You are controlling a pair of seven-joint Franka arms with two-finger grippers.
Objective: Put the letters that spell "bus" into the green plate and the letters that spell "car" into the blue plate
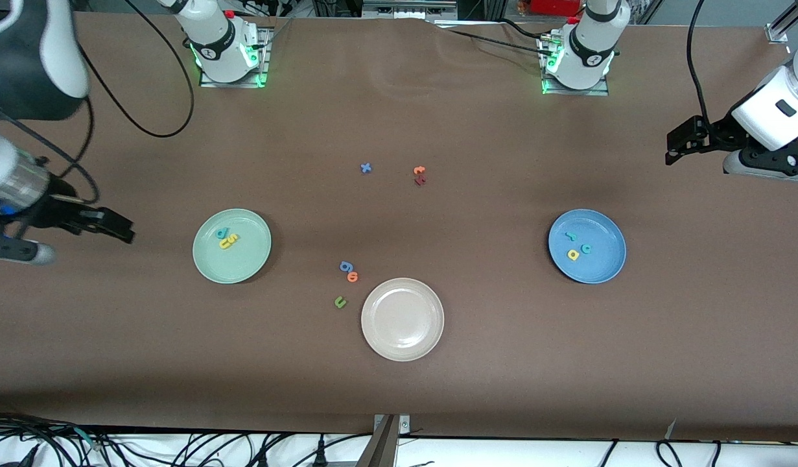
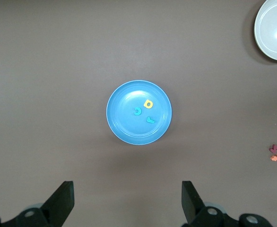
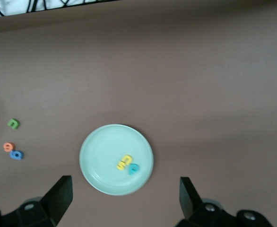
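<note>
Sorting looks only partly finished: the teal "b", yellow "s" and yellow-orange "u" (image 1: 227, 239) cluster in the green plate (image 1: 243, 266) at middle-left of the front view, and the teal "c", yellow "a" and thin teal "r" (image 1: 577, 248) lie in the blue plate (image 1: 599, 272) at middle-right. The left gripper (image 1: 682, 144) at the frame's right edge and the right gripper (image 1: 107, 224) at its left edge both hang empty with jaws spread wide, and I judge the loose letters remain to be sorted. The letters lie flat, too small to read any heading; only the "r" has a clear long axis, running across its plate.

Stray letters (image 1: 349, 272) crowd bare table beside beige plate (image 1: 431, 337).
</note>
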